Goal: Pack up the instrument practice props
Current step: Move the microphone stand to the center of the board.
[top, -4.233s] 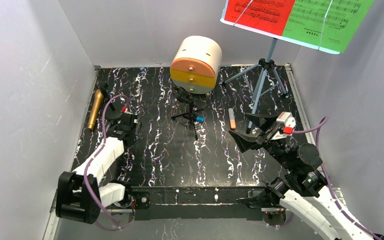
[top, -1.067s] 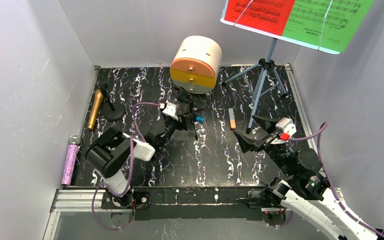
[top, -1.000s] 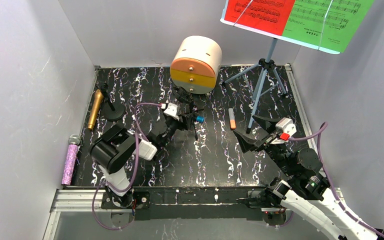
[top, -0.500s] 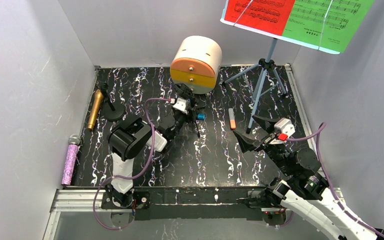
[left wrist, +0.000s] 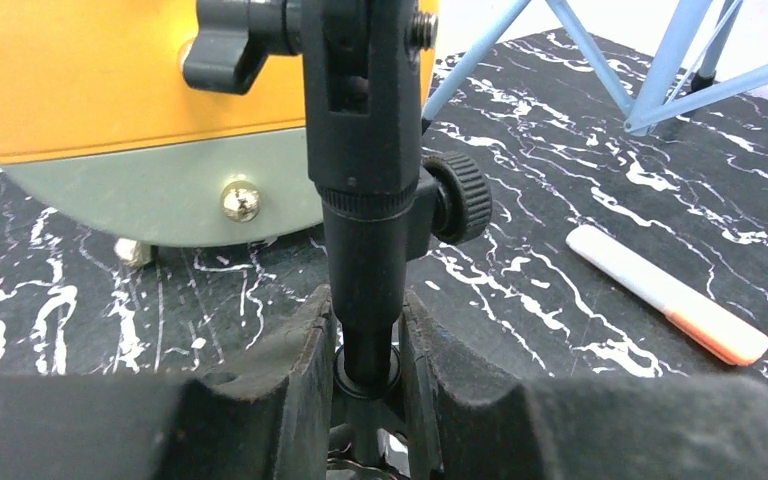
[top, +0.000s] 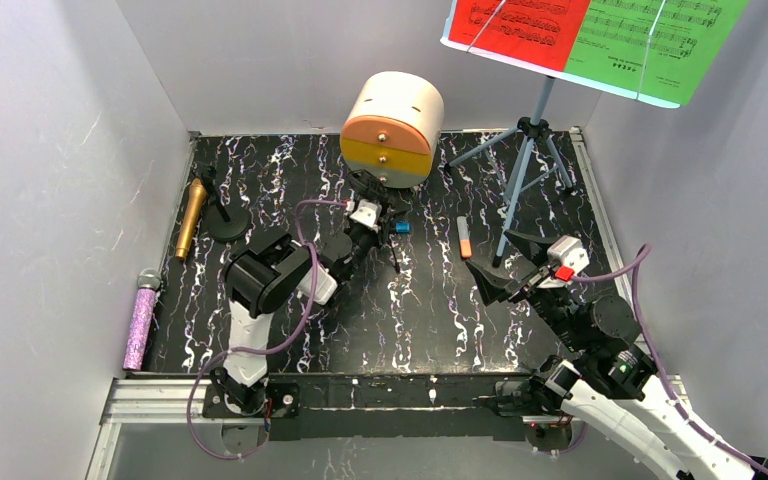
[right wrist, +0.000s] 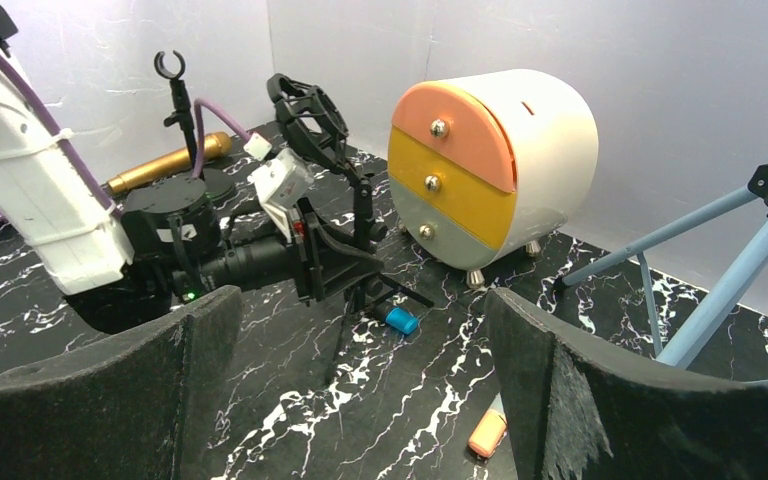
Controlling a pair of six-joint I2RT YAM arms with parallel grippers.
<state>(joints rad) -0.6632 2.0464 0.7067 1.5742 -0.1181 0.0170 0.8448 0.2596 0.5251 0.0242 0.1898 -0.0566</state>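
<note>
A small black mic tripod stands in front of the cabinet. My left gripper is shut on its upright stem, one finger pressed to each side. The gold microphone lies at the far left beside a second black mic stand. The silver-headed purple microphone lies along the mat's left edge. The pale-blue sheet-music tripod stands at the back right and carries the red sheet and green sheet. My right gripper hovers open and holds nothing.
The round cream-and-orange drawer cabinet stands at the back centre, just behind the held tripod. A white marker with an orange cap and a small blue cap lie on the black marbled mat. Grey walls enclose three sides.
My left arm swung from the left side to the centre tripod, and its fingers closed onto the stem. The right arm has stayed still.
</note>
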